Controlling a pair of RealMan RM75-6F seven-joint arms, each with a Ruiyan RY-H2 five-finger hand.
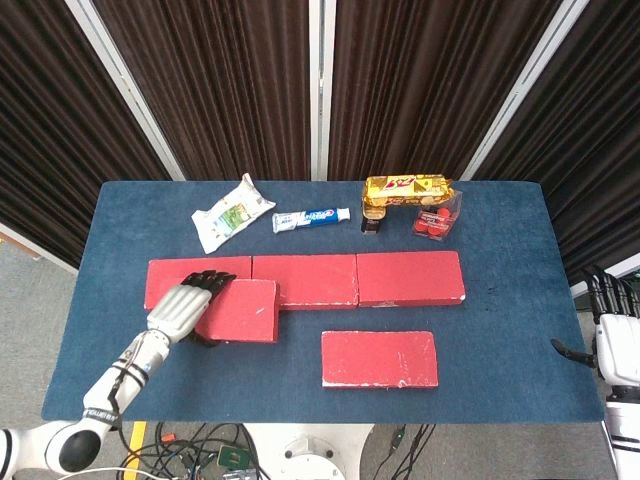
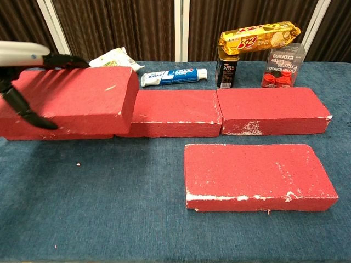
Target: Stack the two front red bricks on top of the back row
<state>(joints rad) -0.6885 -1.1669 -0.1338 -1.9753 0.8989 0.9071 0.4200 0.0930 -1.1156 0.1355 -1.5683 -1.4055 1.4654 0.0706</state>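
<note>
My left hand (image 1: pixel 185 308) grips the left front red brick (image 1: pixel 245 309) and holds it raised over the left end of the back row (image 1: pixel 315 281). In the chest view the held brick (image 2: pixel 77 101) hides most of the back row's left brick, with the hand (image 2: pixel 22 55) at its left end, fingers over its top and thumb on its front face. The other front red brick (image 1: pixel 380 358) lies flat on the blue table, in front of the row's right half (image 2: pixel 269 109). My right hand (image 1: pixel 618 345) hangs off the table's right edge, fingers apart, holding nothing.
Behind the row lie a white packet (image 1: pixel 232 212) and a toothpaste tube (image 1: pixel 312 217). Further right, a gold biscuit pack (image 1: pixel 408 187) rests on a dark can (image 1: pixel 372 222), beside a clear box of red capsules (image 1: pixel 437 218). Dark curtains stand behind the table (image 1: pixel 500 330).
</note>
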